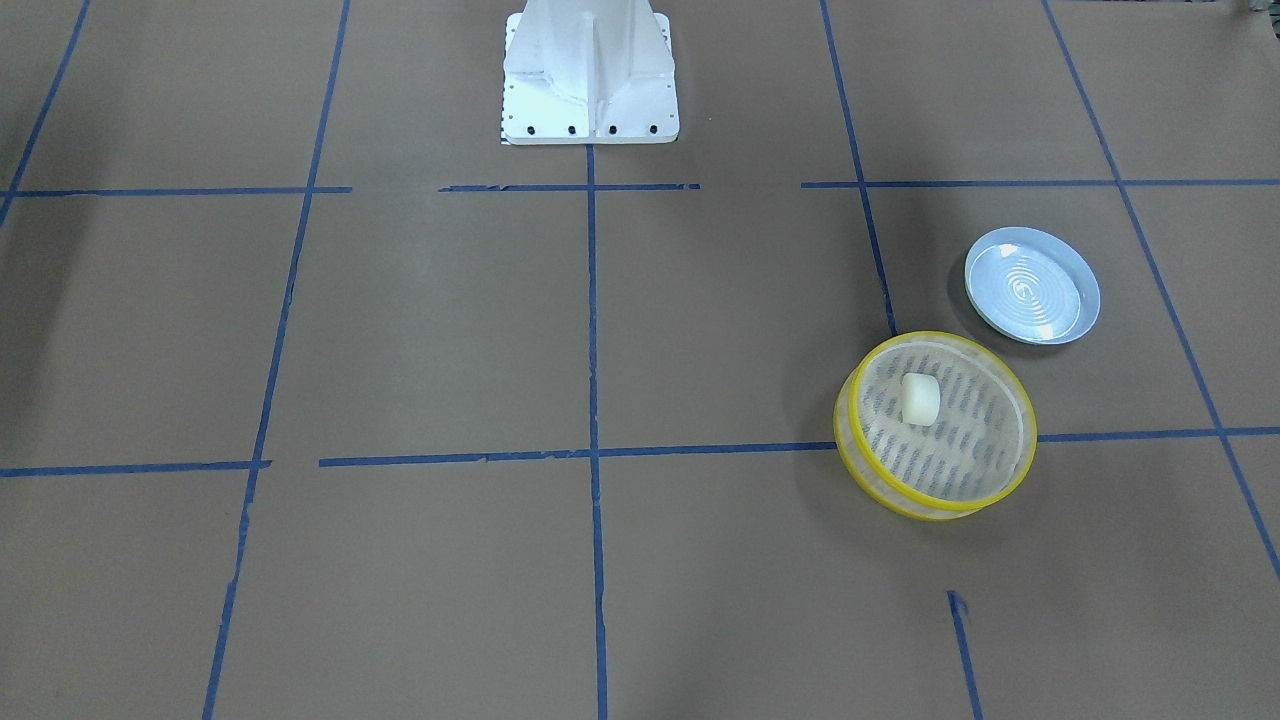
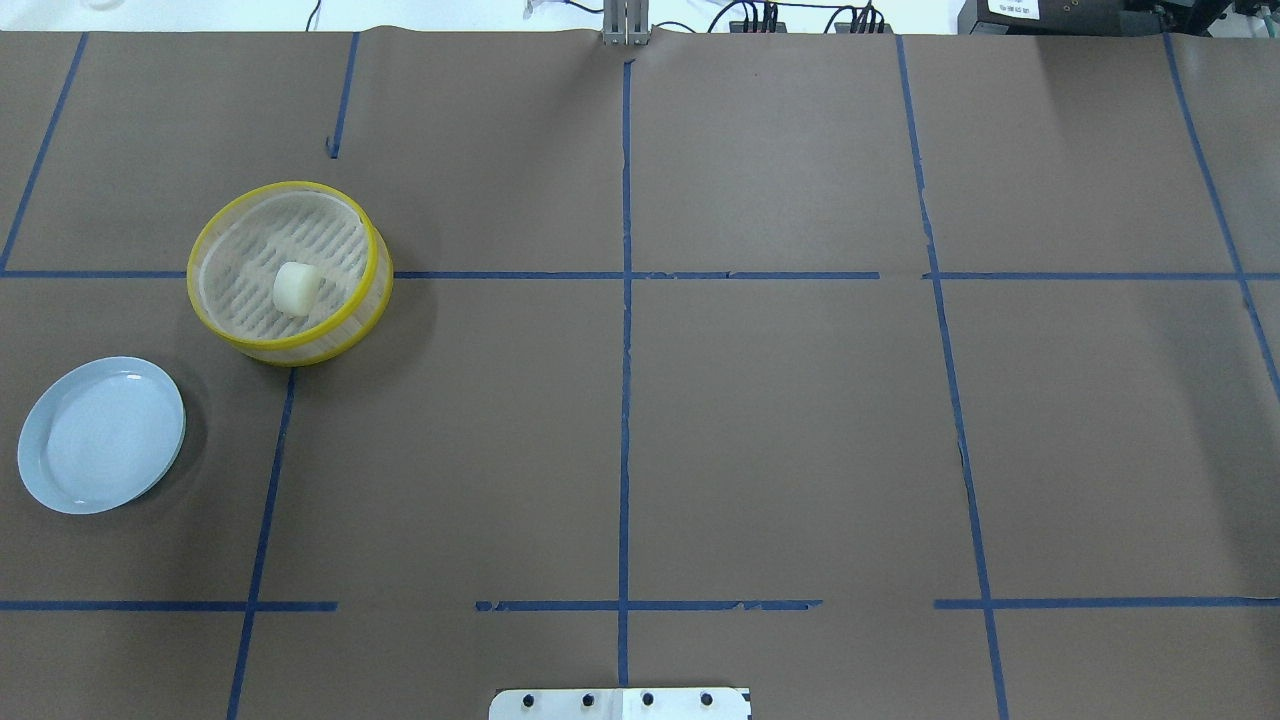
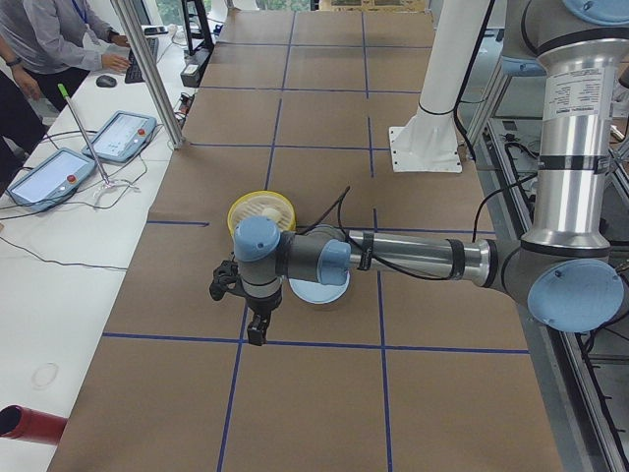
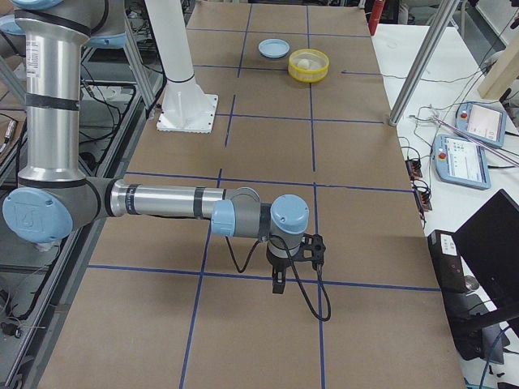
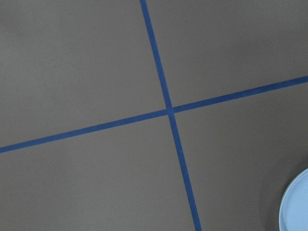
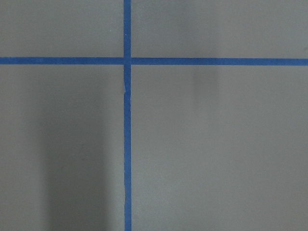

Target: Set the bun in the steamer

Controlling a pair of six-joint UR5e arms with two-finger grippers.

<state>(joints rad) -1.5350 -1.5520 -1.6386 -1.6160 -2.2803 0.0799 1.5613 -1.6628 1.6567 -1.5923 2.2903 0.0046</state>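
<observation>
Yellow-rimmed round steamer, stubby cream bun on slotted floor; left end effector, right end effector: both open.

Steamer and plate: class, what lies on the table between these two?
Nothing but bare brown table cover; the steamer and the plate sit apart without touching. The overhead view shows this gap plainly, and the front-facing view agrees.

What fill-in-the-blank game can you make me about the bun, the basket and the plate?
The bun lies inside the steamer, whose rim is ____.
The round plate next to the steamer is pale ____.
The number of buns in the steamer is ____.
Missing words: yellow, blue, one.
</observation>
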